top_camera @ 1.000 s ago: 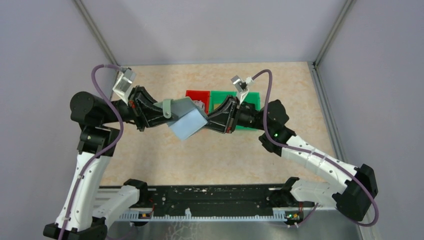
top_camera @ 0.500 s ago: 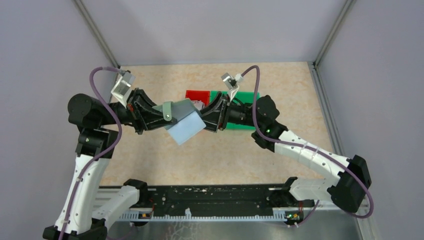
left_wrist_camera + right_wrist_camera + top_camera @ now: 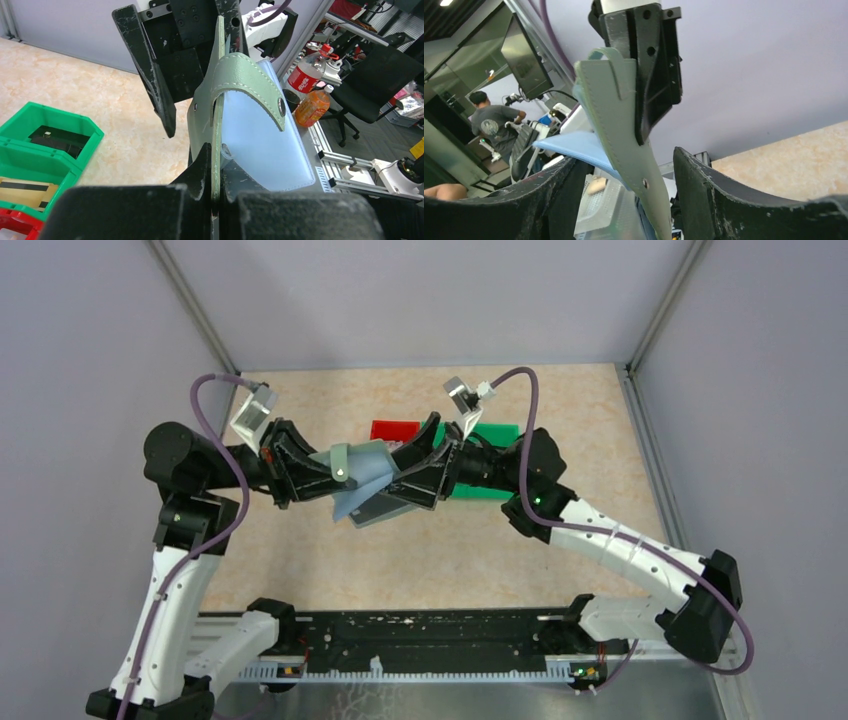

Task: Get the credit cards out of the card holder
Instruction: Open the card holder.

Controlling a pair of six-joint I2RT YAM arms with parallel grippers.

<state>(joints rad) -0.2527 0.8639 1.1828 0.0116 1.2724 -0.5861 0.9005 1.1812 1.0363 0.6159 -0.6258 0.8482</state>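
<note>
The card holder (image 3: 365, 478) is in the air above the table (image 3: 450, 550), between the 2 arms and in front of the red bin (image 3: 392, 429) and the green bin (image 3: 500, 435). It touches neither the table nor the bins.

The left gripper (image 3: 325, 472) has its fingers pressed together on 1 edge of the holder. In the left wrist view this grip is clear: the 2 black fingers (image 3: 202, 160) pinch the thin grey-green edge, and the holder stands upright from them. Its closing tab (image 3: 250, 82) curves over the top, with a round metal snap (image 3: 281, 105) at its end, and a pale blue inner panel (image 3: 260, 145) opens out to the right.

The right gripper (image 3: 410, 468) is spread wide. In the right wrist view its 2 fingers (image 3: 704, 190) stand on both sides of the hanging grey-green flap, and I see a gap on each side, so they do not hold it.

From above, a darker grey flat piece (image 3: 385, 508) shows under the blue panel. I cannot tell if it is a card or a part of the holder.

In the left wrist view, a dark card (image 3: 55, 140) lies in 1 compartment of the green bin, and a pale card with a dark stripe (image 3: 25, 187) lies in the next compartment.
</note>
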